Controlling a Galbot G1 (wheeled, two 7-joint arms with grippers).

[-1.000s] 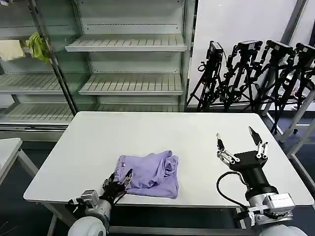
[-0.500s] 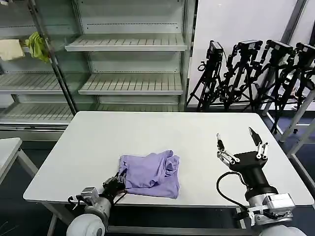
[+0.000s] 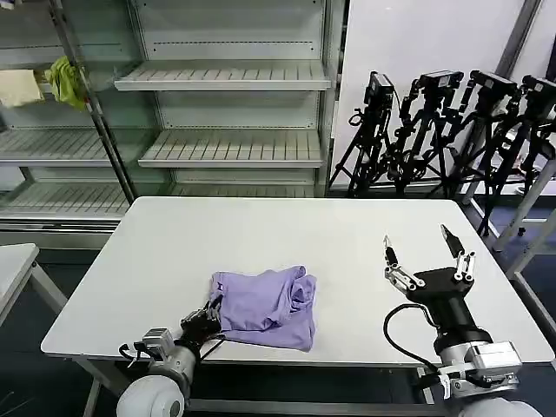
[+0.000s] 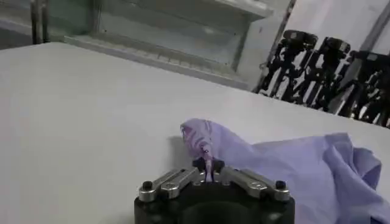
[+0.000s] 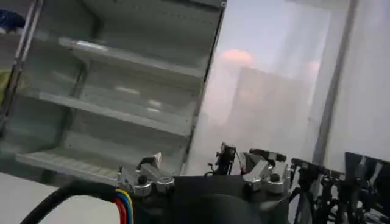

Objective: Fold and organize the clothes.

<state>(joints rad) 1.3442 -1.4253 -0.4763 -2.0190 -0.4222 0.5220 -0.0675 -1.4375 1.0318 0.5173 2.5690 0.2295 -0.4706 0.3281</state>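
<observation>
The left gripper (image 3: 208,319) is pinching the near-left corner of the purple T-shirt (image 3: 265,306), probably to drag it flat for folding; the shirt is lying bunched near the desk (image 3: 261,234) front edge. The right gripper (image 3: 426,257) is hovering open, well apart, waiting.

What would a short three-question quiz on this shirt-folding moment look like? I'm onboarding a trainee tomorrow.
1. True or false: the left gripper is shut on the T-shirt.
2. Multiple choice: the right gripper is A) gripping the shirt, B) open above the table, apart from the shirt, C) on a shelf.
3. Fill in: the shirt lies near the table's ____ edge, toward the robot.

Key: 1 true, jaws pinch a raised corner; 2 B; 3 front.
</observation>
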